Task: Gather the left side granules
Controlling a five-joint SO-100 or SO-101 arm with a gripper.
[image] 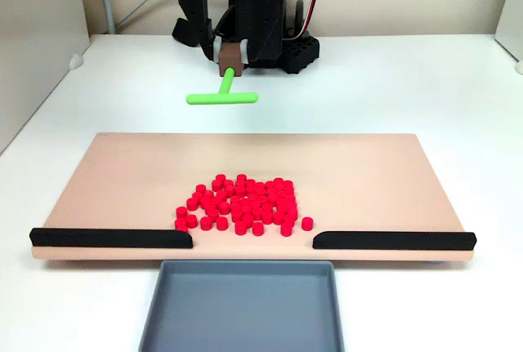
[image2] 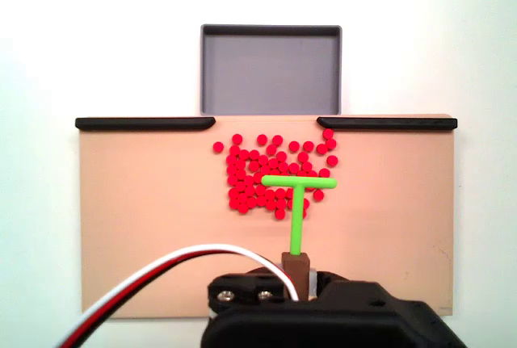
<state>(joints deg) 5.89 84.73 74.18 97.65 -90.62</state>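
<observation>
Red granules (image: 241,203) sit in one loose cluster on the beige board (image: 122,180), middle-front, just behind the gap between the two black rails (image: 110,238) and close to the grey tray (image: 245,303) beyond that gap. In the other fixed view the granules (image2: 266,172) spread roughly as a wide patch, with a few strays at its upper right near the right rail end.

Gripper (image: 231,60) holds the green T-bar (image: 222,95) by a brown block on the stem end; jaws closed on that block, judging from the front view. Stem points away from the arm toward the pile, crossbar runs side to side, parallel to the rails. From the front fixed view the T-bar looks raised and behind the board's far edge, well apart from the pile. From the view behind the arm the T-bar (image2: 297,203) overlaps the pile's lower right, but that is likely only line of sight; height can't be told there.

Key relation: granules lie ahead of and below the crossbar, toward the rails and tray. Next move, my guess: lower the bar behind the pile's side portion and sweep inward. Risk: pellets are tiny, round-sided and loose, so they may roll or slip past the bar's ends.
</observation>
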